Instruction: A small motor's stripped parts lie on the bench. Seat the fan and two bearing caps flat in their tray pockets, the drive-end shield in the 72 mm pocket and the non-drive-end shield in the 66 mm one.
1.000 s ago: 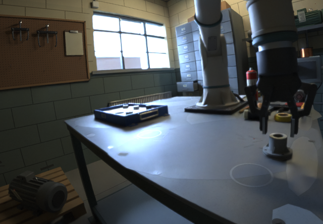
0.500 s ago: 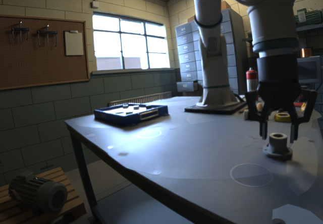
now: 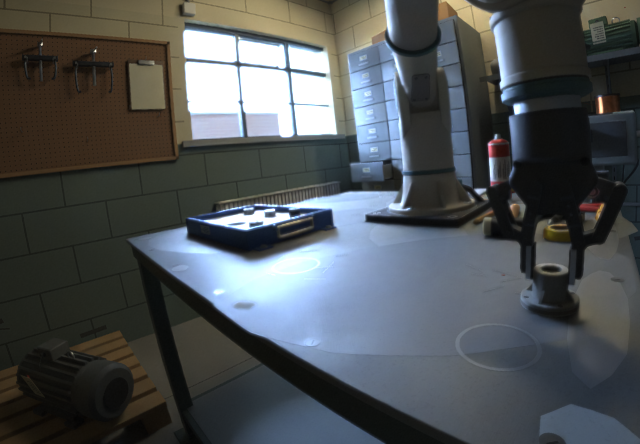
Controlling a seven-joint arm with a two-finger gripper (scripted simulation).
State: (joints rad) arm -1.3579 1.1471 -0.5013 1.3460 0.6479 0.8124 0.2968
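Note:
The blue tray (image 3: 260, 225) lies far across the bench near the window, and its pockets are only partly visible from this low angle, with a few small dark parts inside. A grey bearing cap (image 3: 549, 289), a flat flange with an upright hub and a bore on top, stands on the near right of the bench. My gripper (image 3: 551, 266) hangs straight down over it with a finger on either side of the hub. The fingers are closing around the hub and are still open, holding nothing.
Behind the work the arm's base (image 3: 429, 207) stands on its plate, with a red canister (image 3: 498, 160), a yellow tape roll (image 3: 557, 232) and small tools nearby. A faint white ring (image 3: 498, 346) marks the bench in front of the cap. The bench edge runs diagonally at the near left.

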